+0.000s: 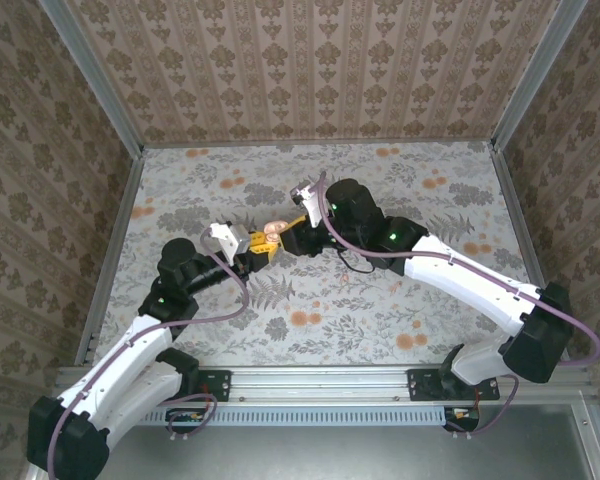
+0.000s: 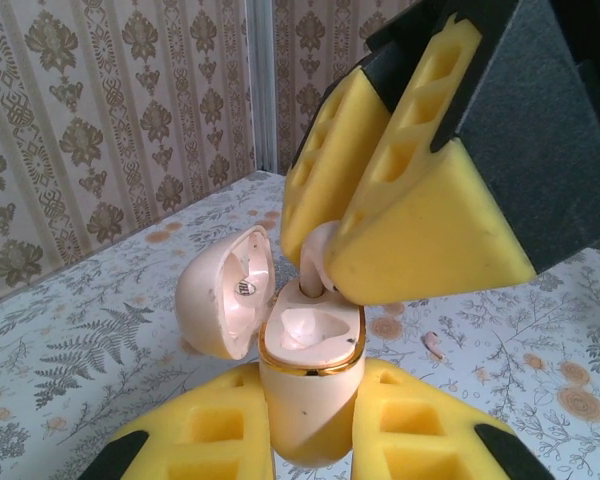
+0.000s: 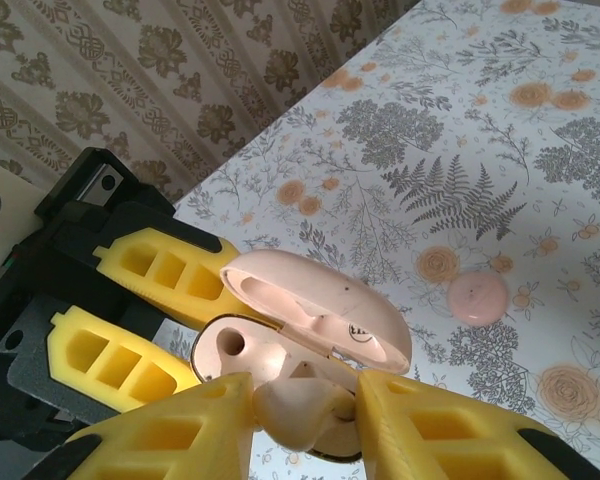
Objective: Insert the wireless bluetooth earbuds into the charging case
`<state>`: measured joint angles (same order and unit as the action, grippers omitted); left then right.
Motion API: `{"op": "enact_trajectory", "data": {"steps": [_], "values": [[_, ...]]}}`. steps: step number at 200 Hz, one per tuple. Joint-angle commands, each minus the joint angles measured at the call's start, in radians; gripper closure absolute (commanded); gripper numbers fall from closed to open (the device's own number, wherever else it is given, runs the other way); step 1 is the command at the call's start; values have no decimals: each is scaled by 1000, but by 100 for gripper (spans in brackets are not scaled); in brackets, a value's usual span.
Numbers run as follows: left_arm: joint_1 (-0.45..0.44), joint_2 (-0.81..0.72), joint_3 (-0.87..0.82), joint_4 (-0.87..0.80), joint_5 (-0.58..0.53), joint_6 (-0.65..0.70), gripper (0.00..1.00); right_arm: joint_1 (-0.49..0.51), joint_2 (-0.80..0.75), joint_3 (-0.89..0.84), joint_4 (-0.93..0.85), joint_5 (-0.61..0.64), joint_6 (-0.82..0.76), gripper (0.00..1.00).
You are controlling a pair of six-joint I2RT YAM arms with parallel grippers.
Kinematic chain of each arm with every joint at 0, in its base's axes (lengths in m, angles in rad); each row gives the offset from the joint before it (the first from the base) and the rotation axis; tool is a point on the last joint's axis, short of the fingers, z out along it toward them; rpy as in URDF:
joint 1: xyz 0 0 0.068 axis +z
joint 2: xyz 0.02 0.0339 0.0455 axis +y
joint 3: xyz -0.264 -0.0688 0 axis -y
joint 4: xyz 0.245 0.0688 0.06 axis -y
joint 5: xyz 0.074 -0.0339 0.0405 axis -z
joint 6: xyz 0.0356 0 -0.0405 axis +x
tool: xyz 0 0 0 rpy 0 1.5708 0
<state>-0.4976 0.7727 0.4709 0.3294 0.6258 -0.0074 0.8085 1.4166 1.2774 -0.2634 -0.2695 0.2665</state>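
A pale pink charging case [image 2: 305, 400] with a gold rim stands upright between the yellow pads of my left gripper [image 2: 310, 425], which is shut on its body. Its lid [image 2: 220, 295] hangs open to the left. My right gripper [image 3: 305, 420] comes down from above, part open around a pink earbud [image 3: 300, 410]. The earbud [image 2: 320, 262] has its stem in the far socket of the case [image 3: 235, 350]. The near socket is bare. A second earbud [image 2: 432, 345] lies on the cloth just right of the case. Both grippers meet at the table's middle [image 1: 275, 238].
The floral tablecloth [image 1: 380, 300] spreads around the case. Patterned walls with metal corner posts [image 1: 95, 75] close in the left, back and right sides. A pale pink round patch [image 3: 478, 297] shows on the cloth beyond the lid.
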Motion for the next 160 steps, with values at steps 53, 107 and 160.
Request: {"op": "enact_trajectory", "data": {"steps": [53,107,160], "values": [[-24,-5,23,139,95,-28,100,-15,50,30,-60,-34,26,64],[-24,7,38,109,82,-20,100,-42,62,37,-60,-51,60,62],[-24,25,29,115,66,-29,100,-78,46,45,-40,-93,104,58]]}}
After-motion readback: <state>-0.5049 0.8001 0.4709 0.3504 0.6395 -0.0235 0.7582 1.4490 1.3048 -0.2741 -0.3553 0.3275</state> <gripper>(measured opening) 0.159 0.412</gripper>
